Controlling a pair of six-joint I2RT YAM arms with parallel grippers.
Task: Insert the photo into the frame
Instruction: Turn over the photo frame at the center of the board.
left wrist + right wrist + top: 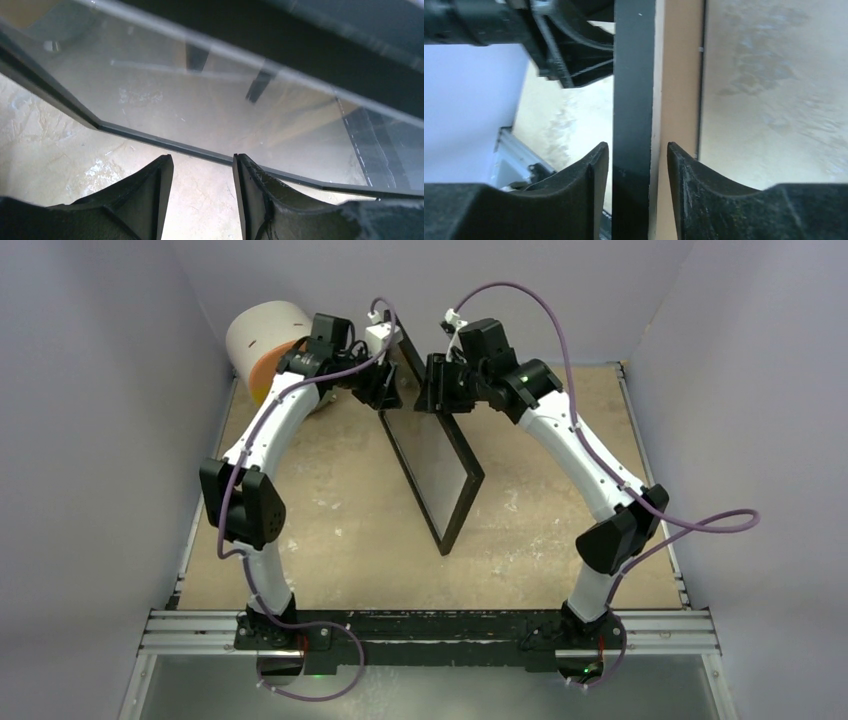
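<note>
The frame [440,475] stands on one long edge near the table's middle, leaning, with its black border round a clear glass pane. My right gripper [432,390] is at the middle of its upper edge. In the right wrist view the frame's black edge [633,100] and light-wood back rim run up between the fingers of my right gripper [637,145], which is closing on it. My left gripper [385,390] is on the frame's other side. It is open [202,157] with only table between its fingers, and the frame's border [165,144] passes just beyond the tips. The photo is out of view.
A white cylinder with an orange end [265,340] lies at the back left, behind the left arm. Pale walls close in the table on the left, right and back. A metal rail [430,630] carries both arm bases at the near edge.
</note>
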